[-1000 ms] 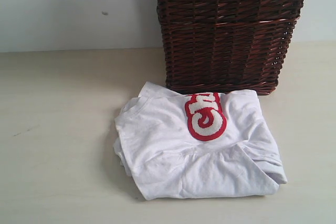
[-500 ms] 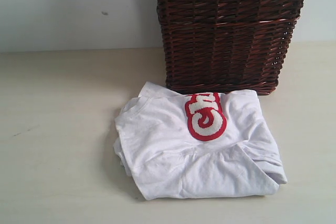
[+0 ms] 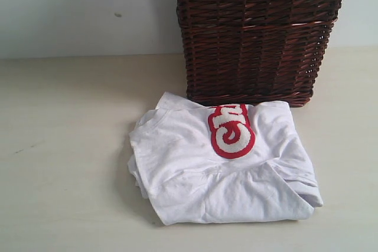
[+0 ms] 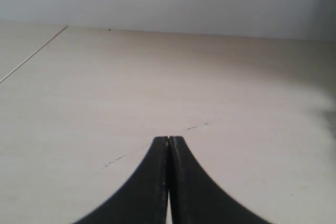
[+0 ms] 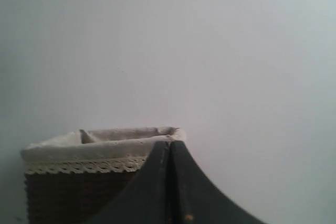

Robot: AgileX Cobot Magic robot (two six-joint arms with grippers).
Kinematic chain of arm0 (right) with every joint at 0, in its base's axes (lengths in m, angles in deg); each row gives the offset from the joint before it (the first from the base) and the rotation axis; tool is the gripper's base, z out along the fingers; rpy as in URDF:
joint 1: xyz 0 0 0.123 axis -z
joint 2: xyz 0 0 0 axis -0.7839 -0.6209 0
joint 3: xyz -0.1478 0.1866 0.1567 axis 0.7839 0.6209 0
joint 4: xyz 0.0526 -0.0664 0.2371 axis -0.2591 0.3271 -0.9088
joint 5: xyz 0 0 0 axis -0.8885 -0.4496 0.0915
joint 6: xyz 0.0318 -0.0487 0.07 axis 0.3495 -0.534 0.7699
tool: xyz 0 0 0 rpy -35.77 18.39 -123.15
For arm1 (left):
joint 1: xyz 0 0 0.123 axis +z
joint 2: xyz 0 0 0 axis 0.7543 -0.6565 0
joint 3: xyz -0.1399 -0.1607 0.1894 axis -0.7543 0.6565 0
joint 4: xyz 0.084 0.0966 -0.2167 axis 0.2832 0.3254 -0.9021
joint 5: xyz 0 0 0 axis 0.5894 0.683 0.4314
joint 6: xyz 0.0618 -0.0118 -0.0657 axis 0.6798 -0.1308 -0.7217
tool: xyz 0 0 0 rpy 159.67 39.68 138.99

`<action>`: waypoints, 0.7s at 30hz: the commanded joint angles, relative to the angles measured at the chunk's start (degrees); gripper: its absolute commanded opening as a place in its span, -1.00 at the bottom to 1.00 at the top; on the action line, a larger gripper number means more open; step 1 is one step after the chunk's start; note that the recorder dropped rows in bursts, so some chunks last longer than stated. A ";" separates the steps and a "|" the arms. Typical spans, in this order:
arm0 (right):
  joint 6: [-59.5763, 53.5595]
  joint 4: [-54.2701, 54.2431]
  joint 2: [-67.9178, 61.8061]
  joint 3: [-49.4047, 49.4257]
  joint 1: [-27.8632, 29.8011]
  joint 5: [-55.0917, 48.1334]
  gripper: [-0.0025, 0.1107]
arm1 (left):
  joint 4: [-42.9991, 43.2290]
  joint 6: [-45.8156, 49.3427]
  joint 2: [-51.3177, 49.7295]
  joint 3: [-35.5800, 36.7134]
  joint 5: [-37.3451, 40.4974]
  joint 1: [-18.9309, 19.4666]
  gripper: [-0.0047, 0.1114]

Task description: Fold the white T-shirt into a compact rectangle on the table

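On the bench (image 3: 65, 146), just in front of the dark wicker basket (image 3: 260, 33), lies the white T-shirt (image 3: 224, 169), gathered into a thick, roughly rectangular bundle; whether its far edge touches the foot of the basket I cannot tell. I judge it light, soft and limp; it would sag and fall open if lifted by one layer, and the stacked layers may slide over one another on the smooth bench; nothing about it is fragile. Should the shape need tidying, I would pinch at an edge or corner where several layers meet, such as the loose flap at the near right corner, closing on all the layers together and not on the top sheet alone; the flat middle offers nothing to pinch. The cloth is plain white with soft creases; fuzzy white lettering (image 3: 231, 131) outlined in thick red sits on the upper face toward the basket, cut short by a fold so the word cannot be read whole; the left edge bulges with tucked cloth, and a diagonal fold crosses the near right part. To my eye the fold looks close to done, though lopsided. My left gripper (image 4: 168, 139), jaws pressed together and empty, hangs over bare bench; my right gripper (image 5: 169, 142), likewise closed and empty, faces the pale wall (image 5: 210, 51) above the basket's lace-trimmed liner (image 5: 100, 142).
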 commanded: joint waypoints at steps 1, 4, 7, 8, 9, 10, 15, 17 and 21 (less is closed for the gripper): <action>-0.12 12.51 0.15 1.39 0.26 0.29 -0.96 | 0.05 0.26 0.28 0.11 -0.48 0.04 -0.92; -0.12 12.51 0.15 5.49 0.26 1.84 -0.96 | 0.05 0.26 0.28 0.11 -0.48 0.04 -0.92; -0.12 12.51 0.15 9.99 0.26 1.51 -0.96 | 0.05 0.26 0.28 0.11 -0.48 0.04 -0.92; -0.12 12.51 0.15 11.39 0.26 0.99 -0.96 | 0.05 0.26 0.28 0.11 -0.48 0.04 -0.92; -0.12 12.51 0.15 12.52 0.26 0.87 -0.96 | 0.05 0.26 0.28 0.11 -0.48 0.04 -0.92; -0.12 12.51 0.15 13.92 0.26 0.87 -0.96 | 0.05 0.26 0.28 0.11 -0.48 0.04 -0.92; -0.12 12.51 0.15 18.48 0.26 0.74 -0.96 | 0.05 0.26 0.28 0.11 -0.48 0.04 -0.92; -0.12 12.40 0.15 18.48 0.26 -5.85 -0.96 | 0.05 0.26 0.28 0.11 -0.48 0.04 -0.92; -0.12 12.40 0.15 18.48 0.26 -12.97 -0.96 | 0.05 0.26 0.28 0.11 -0.48 0.04 -0.92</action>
